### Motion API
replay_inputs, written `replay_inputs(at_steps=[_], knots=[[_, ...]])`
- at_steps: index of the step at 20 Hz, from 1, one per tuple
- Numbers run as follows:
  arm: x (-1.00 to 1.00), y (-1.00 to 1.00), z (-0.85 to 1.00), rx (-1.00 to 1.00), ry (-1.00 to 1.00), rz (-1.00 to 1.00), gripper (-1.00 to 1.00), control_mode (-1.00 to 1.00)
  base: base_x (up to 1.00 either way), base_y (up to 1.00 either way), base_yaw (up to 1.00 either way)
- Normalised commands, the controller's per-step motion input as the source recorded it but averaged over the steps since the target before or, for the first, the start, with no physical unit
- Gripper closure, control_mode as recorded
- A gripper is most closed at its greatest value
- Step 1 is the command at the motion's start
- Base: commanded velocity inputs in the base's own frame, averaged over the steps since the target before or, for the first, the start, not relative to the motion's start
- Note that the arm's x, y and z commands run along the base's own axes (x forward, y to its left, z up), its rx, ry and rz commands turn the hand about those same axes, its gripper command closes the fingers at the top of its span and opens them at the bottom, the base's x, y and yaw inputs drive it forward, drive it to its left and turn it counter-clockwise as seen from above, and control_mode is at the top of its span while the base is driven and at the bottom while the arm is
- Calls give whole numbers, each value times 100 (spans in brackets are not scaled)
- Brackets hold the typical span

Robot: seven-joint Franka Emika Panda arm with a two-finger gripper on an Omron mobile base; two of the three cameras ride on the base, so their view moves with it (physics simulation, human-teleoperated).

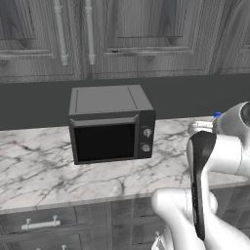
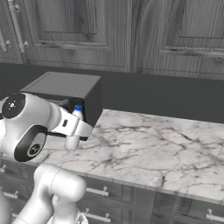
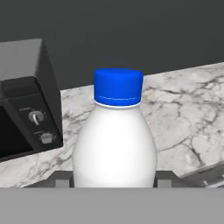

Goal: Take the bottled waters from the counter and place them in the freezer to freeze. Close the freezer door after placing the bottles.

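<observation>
- The white bottle (image 3: 114, 148) with the blue cap (image 3: 118, 87) stood upright between the two fingers (image 3: 61, 179) of the gripper (image 3: 113, 180); the fingers sat against its lower sides, pinching it.
- In the right base view the bottle (image 2: 73, 131) showed just past the end of the arm, over the near part of the bench (image 2: 148, 148), close to the right front corner of the microwave (image 2: 65, 94).
- In the left base view only its blue cap (image 1: 217, 115) peeked out from behind the arm's white joint, to the right of the microwave (image 1: 110, 124).
- Whether the bottle's base touched the bench or hung just above it could not be told.
- The microwave stood on the marble bench (image 1: 39, 161) against the dark back wall, its door shut, two knobs (image 1: 146, 139) on its right side.
- Dark wooden cabinets (image 2: 87, 30) hung above.
- Dark drawers (image 1: 44, 224) with silver handles ran below the bench edge.
</observation>
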Motion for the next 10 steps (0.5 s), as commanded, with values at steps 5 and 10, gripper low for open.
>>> replay_inputs(at_steps=[5,10], knots=[[-59,4,0,-3,-45,0,100,-100,0,0,0],[-23,19,0,-21,-24,14,100,-100,0,0,0]])
